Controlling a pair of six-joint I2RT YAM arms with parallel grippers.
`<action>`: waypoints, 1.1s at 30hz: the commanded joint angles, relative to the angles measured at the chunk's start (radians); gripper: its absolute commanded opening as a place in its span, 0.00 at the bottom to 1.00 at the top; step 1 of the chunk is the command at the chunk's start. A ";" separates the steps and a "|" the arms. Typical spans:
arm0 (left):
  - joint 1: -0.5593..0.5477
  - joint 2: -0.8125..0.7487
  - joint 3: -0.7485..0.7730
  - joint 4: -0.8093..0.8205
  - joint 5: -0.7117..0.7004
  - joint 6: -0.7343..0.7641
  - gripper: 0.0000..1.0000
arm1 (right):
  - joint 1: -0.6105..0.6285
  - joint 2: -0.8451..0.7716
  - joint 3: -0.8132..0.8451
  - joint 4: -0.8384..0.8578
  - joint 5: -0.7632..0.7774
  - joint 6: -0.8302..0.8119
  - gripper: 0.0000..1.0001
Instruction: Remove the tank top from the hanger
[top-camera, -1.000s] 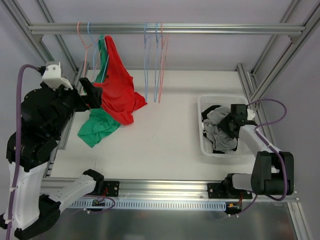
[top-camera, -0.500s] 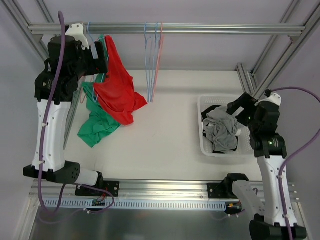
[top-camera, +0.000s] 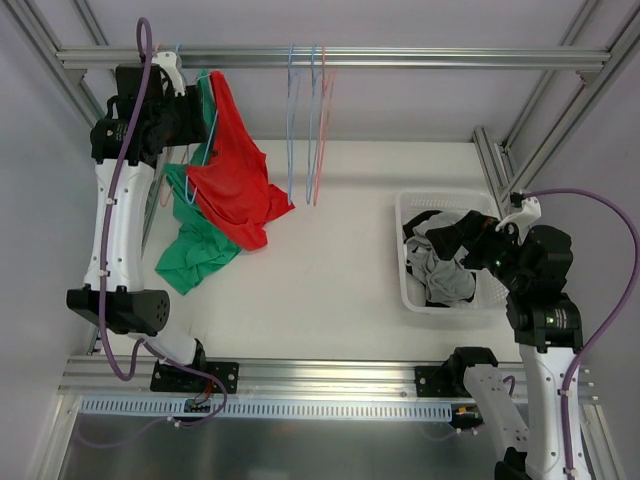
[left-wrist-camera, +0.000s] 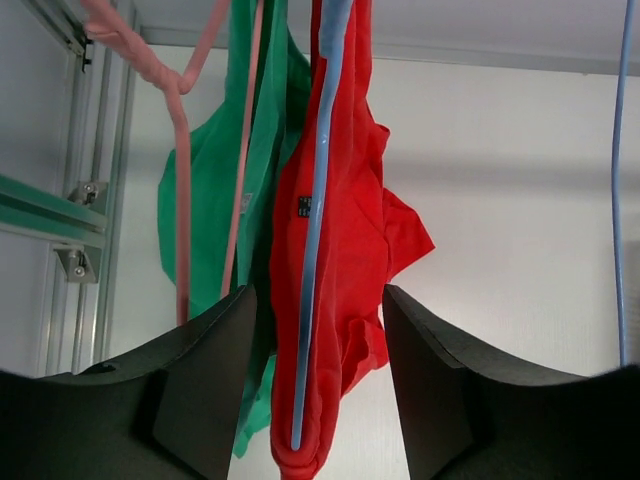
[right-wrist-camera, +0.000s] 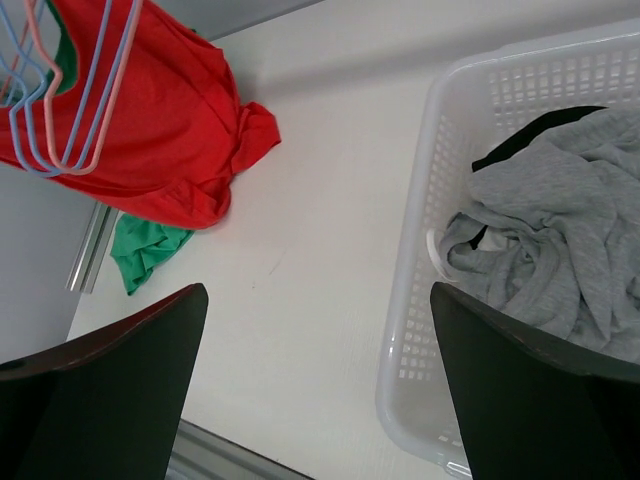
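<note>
Approach to the red tank top (left-wrist-camera: 340, 260), draped on the blue hanger (left-wrist-camera: 318, 200) under the rail (top-camera: 400, 58) at the far-left corner of the bench (top-camera: 330, 280), beside a green garment (left-wrist-camera: 215, 210) on a pink hanger (left-wrist-camera: 180, 200). Left fingers (left-wrist-camera: 210, 380) partly apart on either side of cloth and hanger wire; actual pinch impossible to tell. Right fingers (right-wrist-camera: 110, 380) spread wide, holding nothing, above the basket (right-wrist-camera: 420, 250) of grey laundry (right-wrist-camera: 560, 230). For a clean strip: close on red cloth only, excluding wire and green fabric; then draw downward, freeing one hanger shoulder at a time.

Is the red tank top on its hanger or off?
On: the red tank top drapes over the blue hanger.
</note>
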 joint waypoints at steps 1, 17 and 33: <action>0.003 0.010 0.031 0.003 0.033 0.024 0.54 | -0.003 -0.026 0.008 0.020 -0.079 -0.011 1.00; 0.003 -0.002 0.156 0.032 0.262 -0.008 0.00 | -0.003 -0.028 -0.018 0.066 -0.134 0.020 0.99; -0.063 -0.442 -0.457 0.151 0.319 -0.085 0.00 | -0.001 -0.033 -0.092 0.226 -0.318 0.049 0.99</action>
